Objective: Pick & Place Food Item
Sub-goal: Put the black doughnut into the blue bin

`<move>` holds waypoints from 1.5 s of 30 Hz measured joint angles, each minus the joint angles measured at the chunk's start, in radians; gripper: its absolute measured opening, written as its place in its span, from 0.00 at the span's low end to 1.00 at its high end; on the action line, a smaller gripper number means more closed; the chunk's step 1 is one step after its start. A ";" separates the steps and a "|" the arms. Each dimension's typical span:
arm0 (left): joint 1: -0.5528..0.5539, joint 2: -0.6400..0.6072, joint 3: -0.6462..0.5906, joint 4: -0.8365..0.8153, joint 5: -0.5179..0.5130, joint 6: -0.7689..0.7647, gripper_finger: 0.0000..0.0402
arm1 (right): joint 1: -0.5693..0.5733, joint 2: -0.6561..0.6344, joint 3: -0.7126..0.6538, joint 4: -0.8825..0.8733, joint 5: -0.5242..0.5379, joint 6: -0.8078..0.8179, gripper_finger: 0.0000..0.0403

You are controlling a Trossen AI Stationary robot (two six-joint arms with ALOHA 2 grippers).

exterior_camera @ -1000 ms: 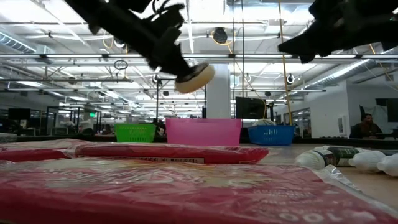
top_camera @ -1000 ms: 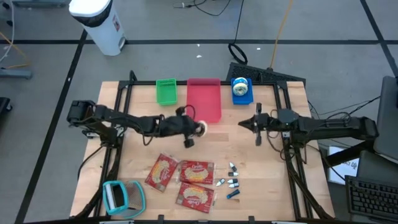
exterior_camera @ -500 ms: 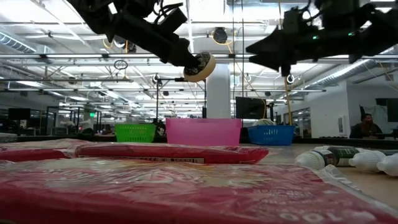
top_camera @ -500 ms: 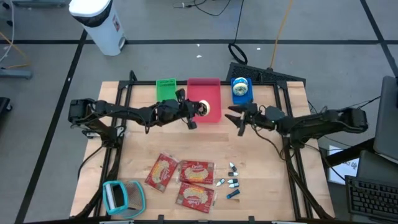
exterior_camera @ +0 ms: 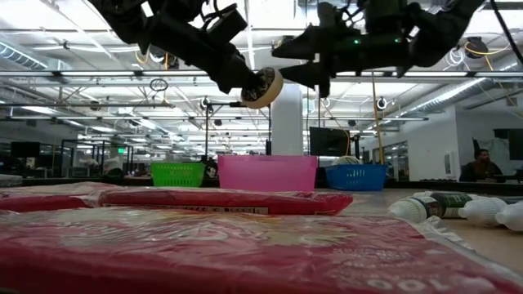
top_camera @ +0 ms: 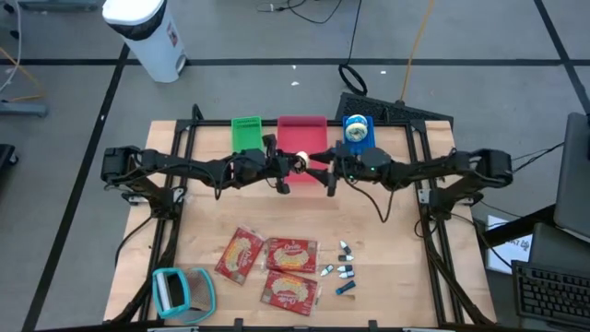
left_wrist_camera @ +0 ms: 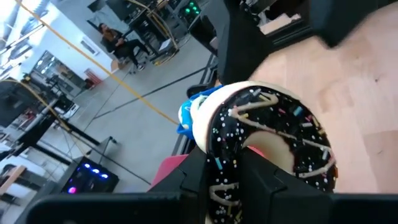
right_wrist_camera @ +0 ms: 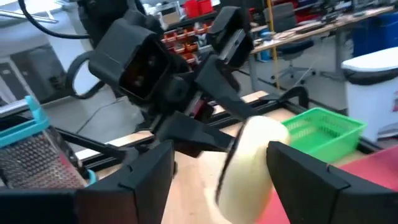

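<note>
Donut (top_camera: 300,163) in left pincer (top_camera: 293,166) above pink basket (top_camera: 300,134).

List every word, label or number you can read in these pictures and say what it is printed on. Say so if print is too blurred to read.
None can be read.
Red packets: print on the fronts, too small.
White bin: a dark label, too blurred.
Front packet, low view: pale marks, blurred.
Baskets, donut: no print seen.
</note>
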 joint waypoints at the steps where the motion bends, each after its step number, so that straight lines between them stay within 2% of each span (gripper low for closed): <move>1: 0.000 0.000 0.000 -0.006 -0.007 0.001 0.16 | 0.000 0.012 0.011 -0.003 -0.009 0.008 0.60; 5: 0.000 0.000 0.000 -0.031 -0.018 -0.002 0.16 | -0.001 0.048 0.033 -0.009 0.001 0.026 0.57; 10: -0.004 0.000 0.000 -0.039 -0.018 -0.008 0.16 | -0.001 0.047 0.034 -0.060 0.136 0.020 0.52; 12: -0.005 0.000 0.000 -0.038 -0.017 -0.011 0.16 | -0.002 0.047 0.034 -0.071 0.156 0.019 0.51; 18: -0.025 0.000 0.000 -0.038 -0.014 -0.012 0.16 | -0.001 0.047 0.034 -0.068 0.147 0.010 0.50; 24: -0.043 0.000 0.000 -0.035 -0.004 -0.008 0.16 | -0.002 0.047 0.034 -0.060 0.031 0.008 0.48; 29: -0.045 0.000 0.000 -0.027 -0.005 -0.007 0.16 | -0.002 0.047 0.034 -0.077 0.029 0.021 0.37; 36: -0.051 0.000 0.000 -0.019 -0.013 -0.032 0.16 | -0.002 0.047 0.034 -0.080 0.029 0.016 0.15; 40: -0.058 0.000 0.000 -0.010 -0.002 -0.108 0.25 | -0.001 0.045 0.034 -0.081 0.025 -0.012 0.04; 45: -0.066 0.000 0.000 -0.004 -0.043 -0.209 0.48 | -0.004 0.045 0.033 -0.082 0.024 -0.046 0.03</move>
